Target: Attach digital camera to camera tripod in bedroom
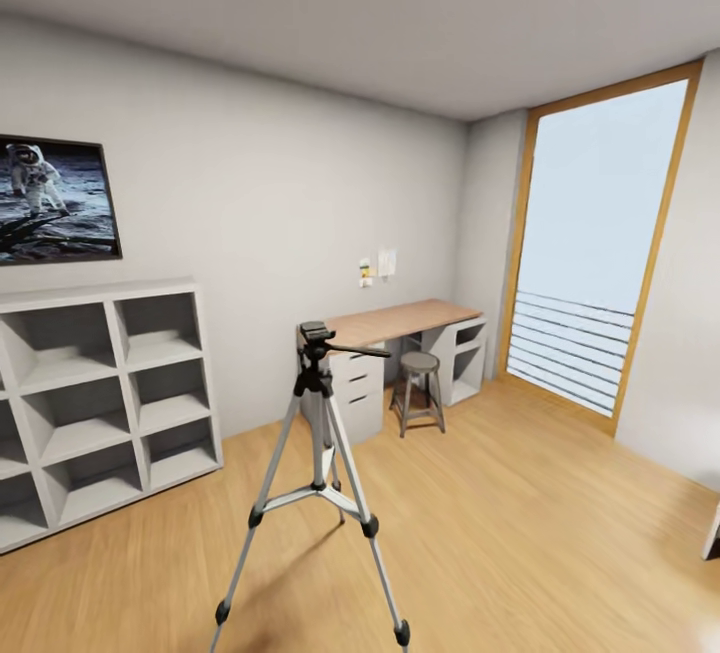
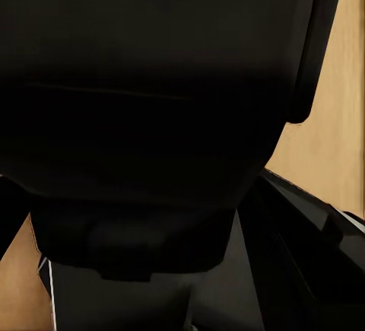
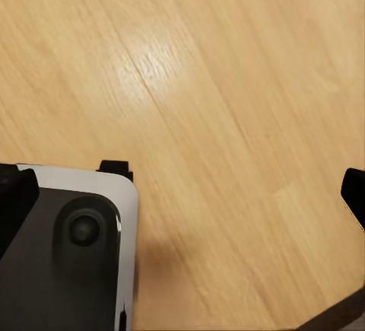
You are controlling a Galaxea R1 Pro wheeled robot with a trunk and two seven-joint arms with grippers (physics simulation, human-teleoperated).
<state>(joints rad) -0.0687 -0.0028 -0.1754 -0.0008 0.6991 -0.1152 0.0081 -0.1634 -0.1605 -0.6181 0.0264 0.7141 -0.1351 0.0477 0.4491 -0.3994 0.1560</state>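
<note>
Left wrist view was taken up by a dark, smooth black mass pressed close to the lens, with slivers of wood floor at its edges; whether the left gripper was clenched or released could not be told. Beneath the right wrist lay glossy pale planks and a rounded grey-and-black corner of the robot's base, with two black fingertips wide apart at the left and right edges, so the right gripper was open. From the head, the tripod stood on the bedroom floor, silver tubular legs splayed, black feet and joints, its thin handle pointing toward the wood-topped desk and round stool. White cube shelving stood against the wall under the astronaut picture.
</note>
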